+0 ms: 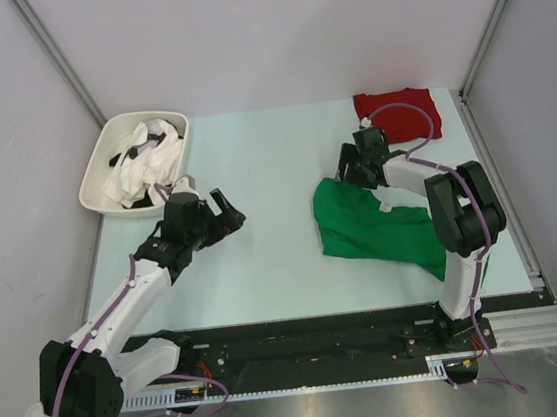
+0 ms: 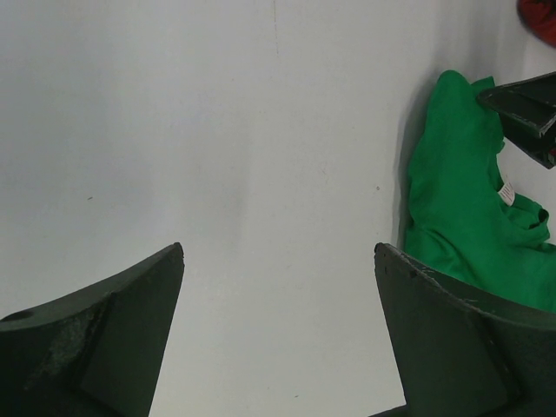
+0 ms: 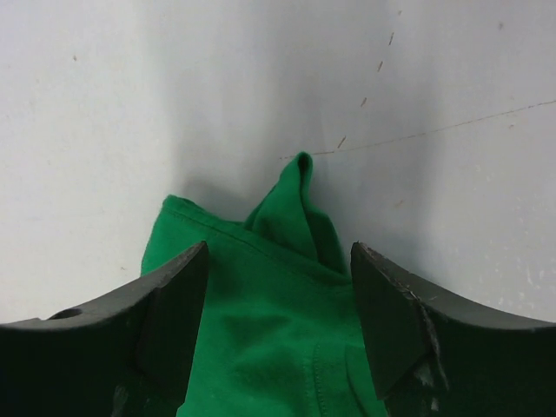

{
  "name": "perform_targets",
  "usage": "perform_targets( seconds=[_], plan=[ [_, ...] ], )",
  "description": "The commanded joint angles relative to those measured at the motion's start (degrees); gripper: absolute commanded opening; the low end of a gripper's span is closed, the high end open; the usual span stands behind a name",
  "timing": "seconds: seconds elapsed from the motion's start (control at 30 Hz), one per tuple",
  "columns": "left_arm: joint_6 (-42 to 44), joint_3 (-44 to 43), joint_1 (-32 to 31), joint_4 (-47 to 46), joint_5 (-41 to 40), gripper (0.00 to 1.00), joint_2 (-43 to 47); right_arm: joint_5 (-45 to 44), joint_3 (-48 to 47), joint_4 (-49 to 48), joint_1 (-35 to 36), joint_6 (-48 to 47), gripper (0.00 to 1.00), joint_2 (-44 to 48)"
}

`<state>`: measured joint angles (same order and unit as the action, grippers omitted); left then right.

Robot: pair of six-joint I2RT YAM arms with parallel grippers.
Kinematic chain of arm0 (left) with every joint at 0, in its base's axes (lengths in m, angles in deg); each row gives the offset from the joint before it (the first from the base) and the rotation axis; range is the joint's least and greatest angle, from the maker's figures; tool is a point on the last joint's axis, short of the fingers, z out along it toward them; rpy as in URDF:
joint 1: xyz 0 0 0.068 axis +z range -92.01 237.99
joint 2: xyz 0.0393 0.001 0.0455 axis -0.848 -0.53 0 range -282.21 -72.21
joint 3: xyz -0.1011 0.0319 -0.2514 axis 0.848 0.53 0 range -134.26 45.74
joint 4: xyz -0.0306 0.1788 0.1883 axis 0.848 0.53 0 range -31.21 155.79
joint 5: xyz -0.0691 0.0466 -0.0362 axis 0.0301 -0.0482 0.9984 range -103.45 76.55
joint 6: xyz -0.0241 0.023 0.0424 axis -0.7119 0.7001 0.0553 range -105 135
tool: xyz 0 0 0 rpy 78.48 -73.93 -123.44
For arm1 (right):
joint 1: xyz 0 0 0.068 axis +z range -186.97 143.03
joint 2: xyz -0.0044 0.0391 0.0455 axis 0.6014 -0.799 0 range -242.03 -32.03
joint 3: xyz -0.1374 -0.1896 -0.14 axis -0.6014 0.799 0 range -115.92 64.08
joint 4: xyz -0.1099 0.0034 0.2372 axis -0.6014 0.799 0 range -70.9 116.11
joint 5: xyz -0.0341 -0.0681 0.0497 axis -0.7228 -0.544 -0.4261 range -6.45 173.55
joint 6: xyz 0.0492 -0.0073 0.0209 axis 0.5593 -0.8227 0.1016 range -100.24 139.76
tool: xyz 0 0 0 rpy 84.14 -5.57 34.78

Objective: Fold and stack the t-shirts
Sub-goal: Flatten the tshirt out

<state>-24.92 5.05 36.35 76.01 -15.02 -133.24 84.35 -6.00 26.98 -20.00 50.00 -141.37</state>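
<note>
A bright green t-shirt (image 1: 371, 223) lies crumpled on the right half of the table, its small white neck label (image 1: 387, 207) showing. A dark red t-shirt (image 1: 398, 112) lies folded behind it at the back right. My right gripper (image 1: 353, 170) is low over the green t-shirt's far left corner. In the right wrist view its jaws (image 3: 278, 252) stand apart on either side of a raised fold of green cloth (image 3: 278, 295). My left gripper (image 1: 224, 213) hangs open left of centre, nothing between its jaws (image 2: 278, 252). The green t-shirt (image 2: 460, 217) is to its right.
A white basket (image 1: 105, 183) holding white and dark cloth items stands at the back left, just behind the left arm. Grey walls close in the table on three sides. A metal rail runs along the right edge (image 1: 504, 203).
</note>
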Motion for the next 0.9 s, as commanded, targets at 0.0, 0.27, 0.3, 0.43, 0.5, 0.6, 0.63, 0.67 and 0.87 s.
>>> perform_targets(
  seconds=[0.0, 0.27, 0.3, 0.43, 0.5, 0.6, 0.63, 0.67, 0.87],
  plan=[
    [0.8, -2.0, -0.3, -2.1, 0.1, 0.96, 0.1, -6.3, -2.0, 2.8, 1.9, -3.9, 0.68, 1.4],
    [0.0, -1.3, -0.3, -2.8, 0.9, 0.96, 0.6, -16.0, -2.0, 7.8, 6.0, -7.2, 0.35, 2.9],
    [-0.1, -1.2, -0.3, -2.8, 0.9, 0.96, 0.7, -16.4, -2.1, 7.8, 6.1, -7.4, 0.28, 2.8],
    [-0.2, -1.0, -0.3, -2.2, 1.1, 0.96, 1.6, -17.8, -2.1, 7.2, 6.1, -6.8, 0.00, 2.5],
    [-0.1, -0.8, -0.3, -2.0, 0.9, 0.96, 2.5, -18.5, -2.6, 6.3, 6.4, -6.7, 0.00, 3.9],
    [0.2, -1.0, -0.3, -1.2, 0.3, 0.96, 3.5, -21.3, -5.2, 6.7, 7.9, -7.8, 0.00, 7.4],
    [0.2, -1.1, -0.3, -0.8, 0.2, 0.96, 3.6, -23.0, -8.3, 7.3, 8.4, -9.1, 0.00, 8.3],
    [0.2, -1.3, -0.3, -0.5, 0.2, 0.96, 3.6, -24.1, -10.2, 8.7, 9.3, -9.9, 0.00, 9.1],
    [0.6, -2.6, -0.2, 0.7, -1.1, 0.96, 4.8, -29.4, -25.1, 12.0, 16.2, -17.7, 0.00, 15.8]
  ],
)
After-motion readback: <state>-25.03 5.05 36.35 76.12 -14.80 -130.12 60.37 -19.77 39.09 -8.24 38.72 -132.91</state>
